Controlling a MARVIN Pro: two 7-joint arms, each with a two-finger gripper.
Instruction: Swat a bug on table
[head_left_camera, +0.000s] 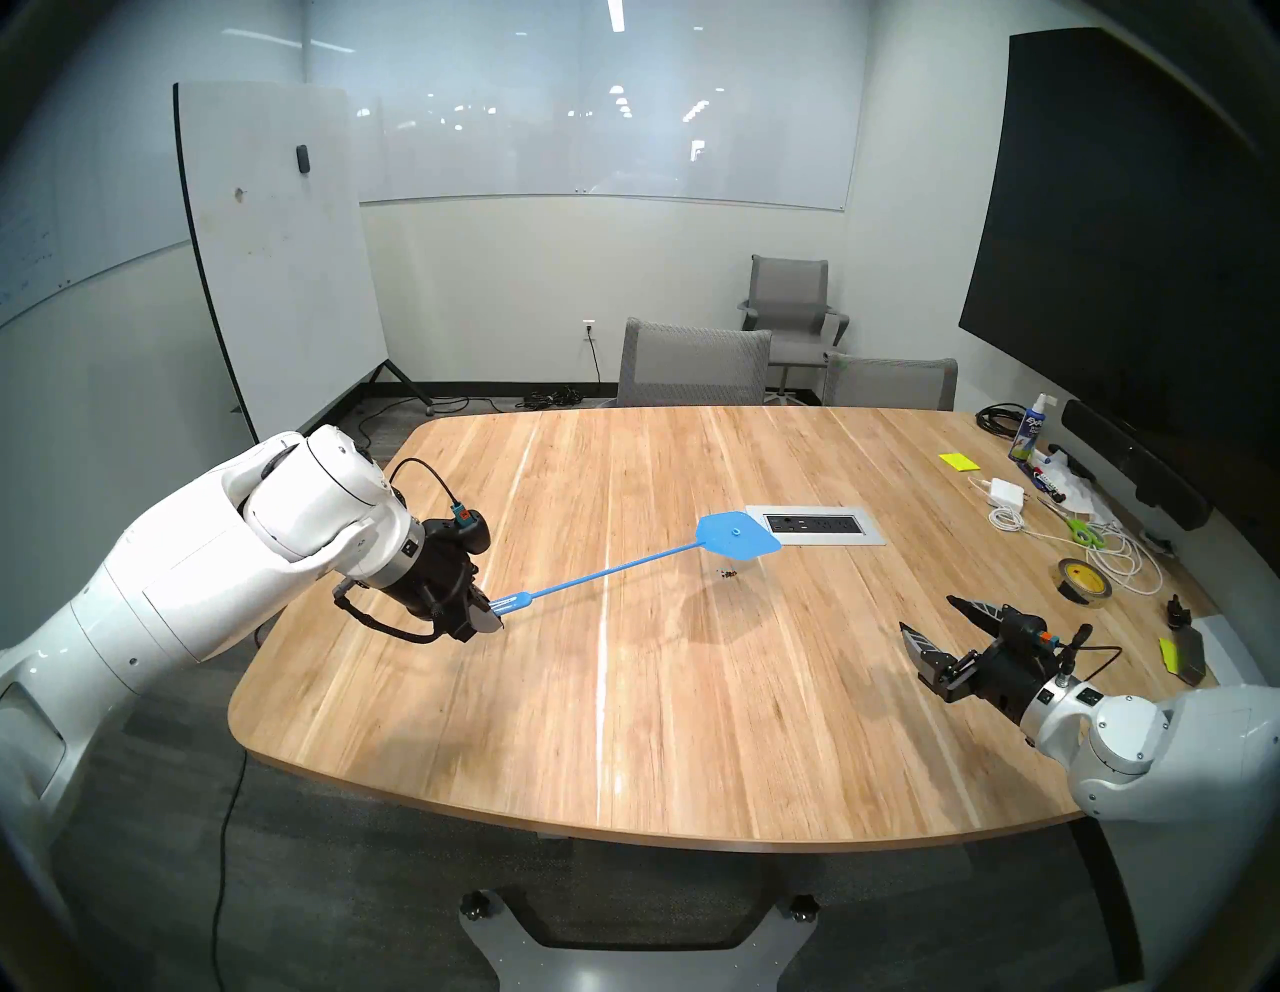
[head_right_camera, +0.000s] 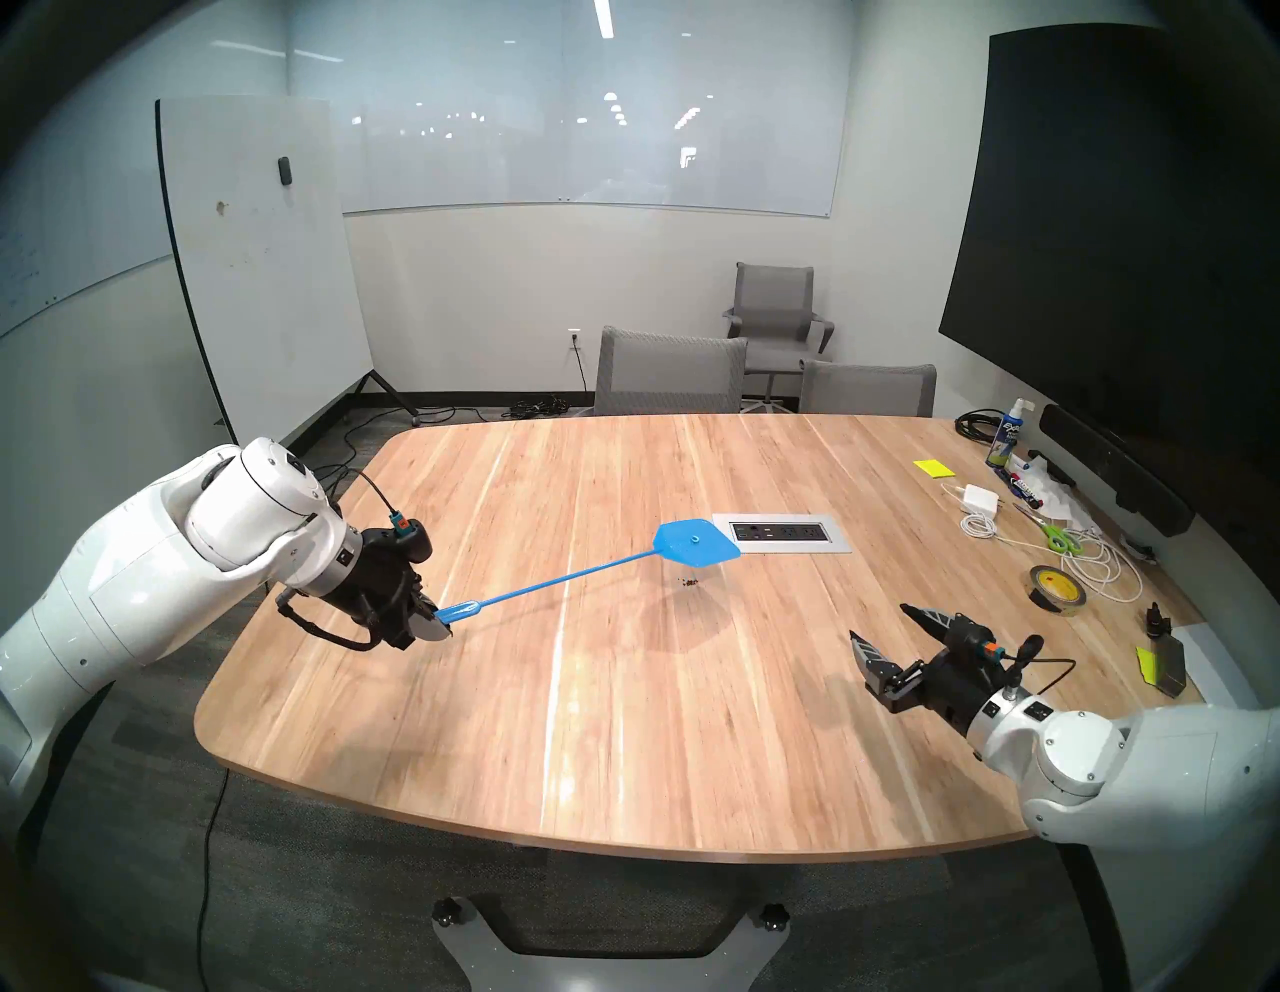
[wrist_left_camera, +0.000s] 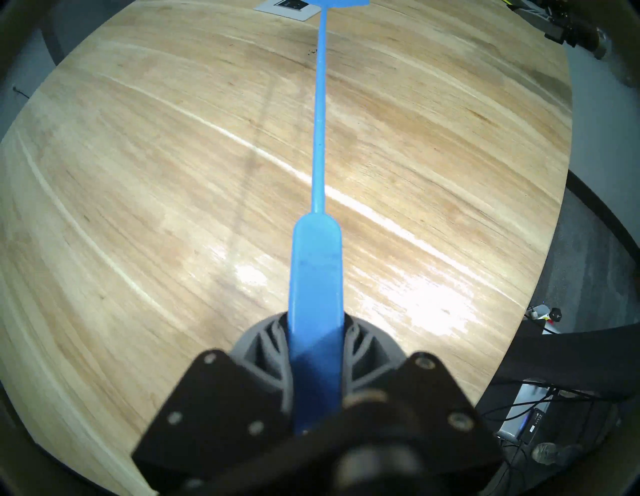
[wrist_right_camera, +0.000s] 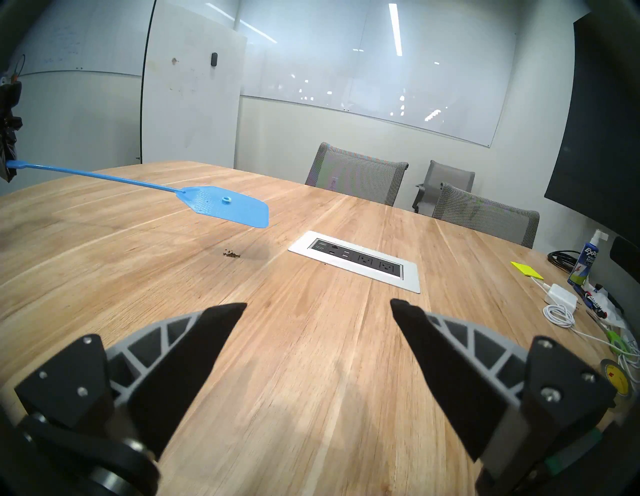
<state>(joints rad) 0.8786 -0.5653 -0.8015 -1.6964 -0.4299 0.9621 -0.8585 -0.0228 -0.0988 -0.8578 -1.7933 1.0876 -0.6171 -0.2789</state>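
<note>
My left gripper (head_left_camera: 488, 616) is shut on the handle of a blue fly swatter (head_left_camera: 609, 569) and holds it raised above the table (head_left_camera: 623, 727). The swatter's flat head (head_left_camera: 738, 544) hovers in the air just beyond the bug (head_left_camera: 729, 573), a small cluster of dark crumbs on the wood. In the right wrist view the bug (wrist_right_camera: 231, 255) lies below the swatter head (wrist_right_camera: 225, 206), clear of it. In the left wrist view the handle (wrist_left_camera: 317, 294) runs out from between my fingers. My right gripper (head_left_camera: 931, 616) is open and empty, low over the table's right side.
A silver power outlet panel (head_left_camera: 817, 526) is set in the table behind the swatter head. At the right edge lie a tape roll (head_left_camera: 1084, 580), white cables and charger (head_left_camera: 1004, 495), scissors (head_left_camera: 1080, 530), sticky notes (head_left_camera: 959, 461) and a spray bottle (head_left_camera: 1028, 433). Grey chairs (head_left_camera: 692, 364) stand behind.
</note>
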